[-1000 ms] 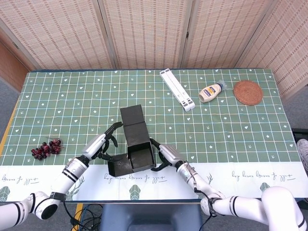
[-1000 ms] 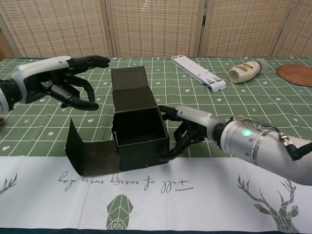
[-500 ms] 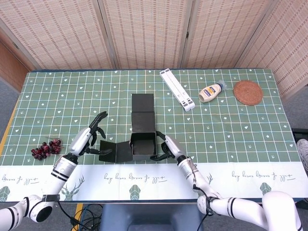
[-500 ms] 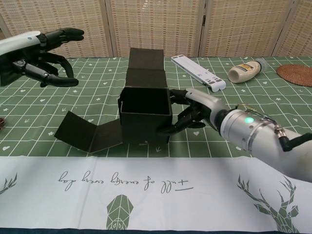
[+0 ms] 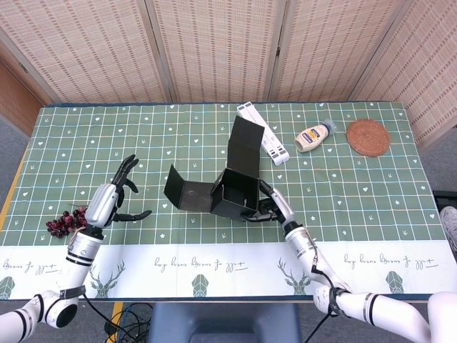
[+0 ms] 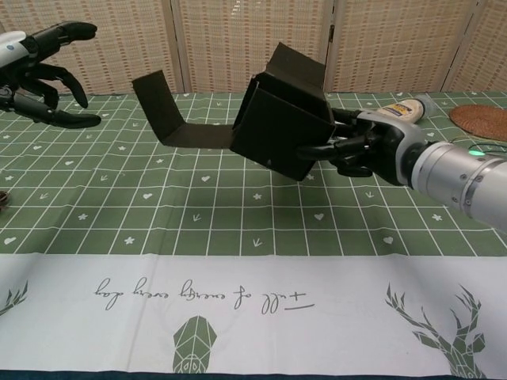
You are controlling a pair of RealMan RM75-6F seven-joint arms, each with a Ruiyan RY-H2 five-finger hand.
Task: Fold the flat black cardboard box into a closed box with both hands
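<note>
With the right hand (image 5: 275, 207) gripping the raised black cardboard box (image 5: 235, 193), the empty, spread left hand (image 5: 114, 196) should fold its loose left flap (image 5: 182, 191) inward.

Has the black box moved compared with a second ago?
Yes. The black cardboard box went up and away from the robot toward the white stand, lifted off the tablecloth by the right hand.

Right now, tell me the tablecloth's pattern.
The tablecloth is green with a white grid and small hearts; clearest in the head view.
</note>
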